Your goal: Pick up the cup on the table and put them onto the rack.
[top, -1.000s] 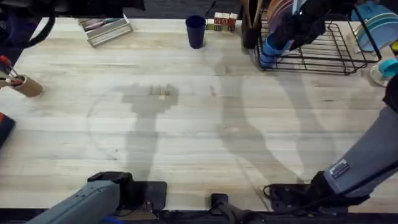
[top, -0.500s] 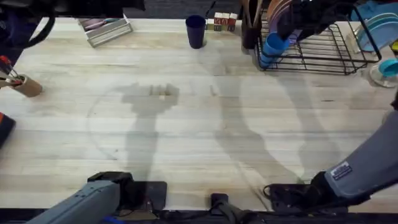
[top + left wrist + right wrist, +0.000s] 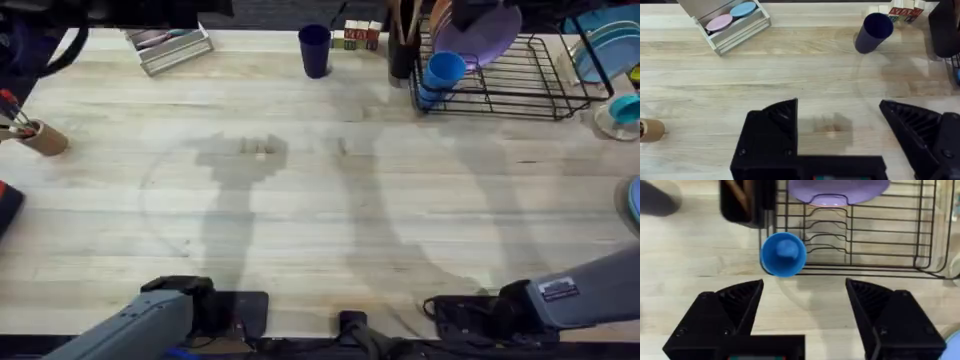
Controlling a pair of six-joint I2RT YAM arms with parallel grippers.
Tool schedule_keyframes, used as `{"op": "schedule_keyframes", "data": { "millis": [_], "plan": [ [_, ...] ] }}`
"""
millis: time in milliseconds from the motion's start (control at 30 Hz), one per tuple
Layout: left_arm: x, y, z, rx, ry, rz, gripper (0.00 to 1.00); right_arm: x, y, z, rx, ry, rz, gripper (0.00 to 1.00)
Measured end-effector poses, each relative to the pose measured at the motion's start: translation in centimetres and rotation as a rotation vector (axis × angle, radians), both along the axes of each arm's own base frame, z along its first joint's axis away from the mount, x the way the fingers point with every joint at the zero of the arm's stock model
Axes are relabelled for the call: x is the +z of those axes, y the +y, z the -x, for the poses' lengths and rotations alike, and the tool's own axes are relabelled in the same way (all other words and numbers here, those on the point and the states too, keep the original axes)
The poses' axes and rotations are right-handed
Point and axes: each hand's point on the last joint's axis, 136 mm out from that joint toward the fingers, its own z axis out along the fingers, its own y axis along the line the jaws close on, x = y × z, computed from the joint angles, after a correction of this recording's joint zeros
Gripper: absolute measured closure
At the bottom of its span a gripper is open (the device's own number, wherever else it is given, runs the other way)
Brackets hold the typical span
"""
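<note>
The blue cup (image 3: 441, 74) stood upright at the near left corner of the rack (image 3: 530, 95), far right on the surface (image 3: 320, 200); in the right wrist view the cup (image 3: 783, 254) sat at the rack's (image 3: 865, 255) front edge wire, and whether it rested fully on the grid or partly on the wood could not be told. A purple plate (image 3: 480, 30) stood in the rack's slots behind the cup, and a dark holder (image 3: 402, 50) with wooden utensils stood just left of the rack. The right pincer (image 3: 805, 305) hung over bare wood just in front of the cup, its black fingers (image 3: 735, 305) wide apart and gripping nothing. The left pincer (image 3: 840, 135) was likewise spread, empty, over the middle of the surface. A dark blue cup (image 3: 314, 50) stood upright near the far edge, well left of the rack, with small lettered blocks (image 3: 360, 35) just beside it. A grey tray (image 3: 168, 45) holding pink and blue discs lay farther left along the same edge. A brown holder with pens or brushes stood at the left border. Stacked blue plates (image 3: 605, 45) sat beyond the rack's right end.
</note>
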Motion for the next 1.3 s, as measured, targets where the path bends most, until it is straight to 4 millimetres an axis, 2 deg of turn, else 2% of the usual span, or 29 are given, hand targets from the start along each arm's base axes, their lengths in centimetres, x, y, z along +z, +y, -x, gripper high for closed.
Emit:
{"op": "schedule_keyframes", "data": {
  "millis": [267, 467, 500, 667, 700, 733, 867, 1033, 1167, 1300],
  "plan": [
    [0.0, 0.0, 0.0, 0.0, -0.001, 0.0, 0.006, 0.4, 4.8, 0.1, 0.112, -0.022, -0.011, 0.005],
    [0.0, 0.0, 0.0, 0.0, -0.001, 0.0, 0.007, 2.0, 11.2, -0.8, 0.264, -0.12, -0.107, 0.004],
    [0.0, 0.0, 0.0, 0.0, -0.001, 0.0, 0.009, 3.1, 13.5, -1.4, 0.315, -0.183, -0.14, 0.004],
    [0.0, 0.0, 0.0, 0.0, -0.001, 0.0, 0.007, 4.7, 16.5, -2.2, 0.373, -0.275, -0.173, 0.004],
    [0.0, 0.0, 0.0, 0.0, -0.001, 0.0, 0.007, 5.1, 18.7, -2.9, 0.411, -0.322, -0.19, 0.004],
    [0.0, 0.0, 0.0, 0.0, -0.001, 0.0, 0.007, 4.5, 20.7, -3.6, 0.441, -0.339, -0.2, 0.004],
    [0.0, 0.0, 0.0, 0.0, -0.001, 0.0, 0.007, 2.8, 22.2, -4.7, 0.45, -0.333, -0.188, 0.005],
    [0.0, 0.0, 0.0, 0.0, -0.001, 0.0, 0.006, 0.8, 22.5, -5.7, 0.417, -0.321, -0.127, 0.005],
    [0.0, 0.0, 0.0, 0.0, -0.001, 0.0, 0.007, 0.2, 22.5, -6.1, 0.405, -0.315, -0.115, 0.005],
    [0.0, 0.0, 0.0, 0.0, -0.001, 0.0, 0.007, -0.7, 23.0, -7.4, 0.397, -0.309, -0.109, 0.005]
  ]
}}
